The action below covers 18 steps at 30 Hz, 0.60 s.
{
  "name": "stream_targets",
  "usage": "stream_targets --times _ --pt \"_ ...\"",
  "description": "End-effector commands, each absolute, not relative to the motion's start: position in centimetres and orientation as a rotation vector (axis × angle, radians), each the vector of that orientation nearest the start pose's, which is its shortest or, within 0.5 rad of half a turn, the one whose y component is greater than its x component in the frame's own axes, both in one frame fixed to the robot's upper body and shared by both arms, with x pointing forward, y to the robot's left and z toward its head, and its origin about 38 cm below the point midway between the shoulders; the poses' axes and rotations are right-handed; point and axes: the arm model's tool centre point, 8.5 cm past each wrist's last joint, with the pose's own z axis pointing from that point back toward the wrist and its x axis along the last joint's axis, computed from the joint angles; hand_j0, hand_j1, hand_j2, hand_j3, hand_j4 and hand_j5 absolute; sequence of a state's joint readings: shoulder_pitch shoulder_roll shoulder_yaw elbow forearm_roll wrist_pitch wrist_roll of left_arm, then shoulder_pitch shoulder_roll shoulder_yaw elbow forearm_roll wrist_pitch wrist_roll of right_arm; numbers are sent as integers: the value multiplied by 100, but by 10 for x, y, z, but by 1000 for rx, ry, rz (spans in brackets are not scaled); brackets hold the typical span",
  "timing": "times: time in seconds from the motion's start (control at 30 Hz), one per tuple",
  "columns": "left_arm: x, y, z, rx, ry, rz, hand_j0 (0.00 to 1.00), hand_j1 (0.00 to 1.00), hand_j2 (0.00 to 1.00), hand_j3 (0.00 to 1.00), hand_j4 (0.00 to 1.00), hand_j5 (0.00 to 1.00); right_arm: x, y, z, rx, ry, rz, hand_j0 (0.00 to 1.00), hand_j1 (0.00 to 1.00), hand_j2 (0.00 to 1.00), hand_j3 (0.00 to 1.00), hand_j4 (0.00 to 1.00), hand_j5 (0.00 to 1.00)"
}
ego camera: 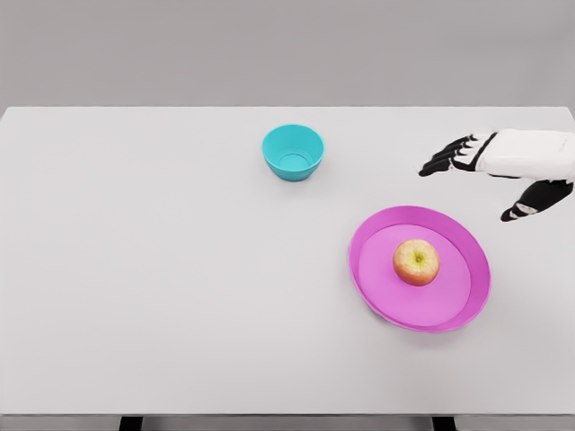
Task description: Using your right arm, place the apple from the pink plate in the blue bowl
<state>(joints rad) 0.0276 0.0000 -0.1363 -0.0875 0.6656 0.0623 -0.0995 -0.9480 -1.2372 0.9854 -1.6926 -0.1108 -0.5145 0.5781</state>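
Right white five-finger hand [490, 175] is hovering past the far right rim of the plate, fingers spread wide, holding nothing.
We are seeing the round red-yellow apple [416, 261] sitting mid round pink plastic plate [373, 269], well apart from the small round blue bowl [293, 152] on the white table [135, 269]. We are judging the reach as the step: bring the palm above the apple, descend straight, close fingers around its widest part, avoid nudging the plate rim.

Apple [416, 262] on pink plate [388, 307]
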Motion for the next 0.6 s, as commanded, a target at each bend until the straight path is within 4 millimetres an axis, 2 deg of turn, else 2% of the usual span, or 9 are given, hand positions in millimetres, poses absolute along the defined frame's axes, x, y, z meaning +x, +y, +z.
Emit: stream_targets --times 0.0,0.07,0.13,0.23,0.33,0.47,0.57 --pt "10 257 -264 -56 -44 526 100 100 100 100 100 100 375 -342 296 -160 -1319 2106 100 100 100 100 100 100" --pt "10 257 -264 -56 -42 526 100 100 100 100 100 100 375 -336 285 -116 -1310 2117 100 100 100 100 100 100" --pt "11 257 -264 -56 -45 526 100 100 100 100 100 100 381 -312 258 -45 -1315 2088 100 100 100 100 100 100" --pt "10 257 -264 -56 -42 526 100 100 100 100 100 100 385 -301 239 -72 -1322 2048 100 100 100 100 100 100" --pt "10 257 -264 -56 -42 526 100 100 100 100 100 100 380 -302 230 -51 -1312 2057 100 100 100 100 100 100" --pt "11 257 -264 -56 -44 526 100 100 100 100 100 100 372 -314 232 -62 -1362 2052 100 100 100 100 100 100" --pt "11 257 -264 -56 -44 526 100 100 100 100 100 100 367 -312 220 -43 -1357 2059 100 100 100 100 100 100"
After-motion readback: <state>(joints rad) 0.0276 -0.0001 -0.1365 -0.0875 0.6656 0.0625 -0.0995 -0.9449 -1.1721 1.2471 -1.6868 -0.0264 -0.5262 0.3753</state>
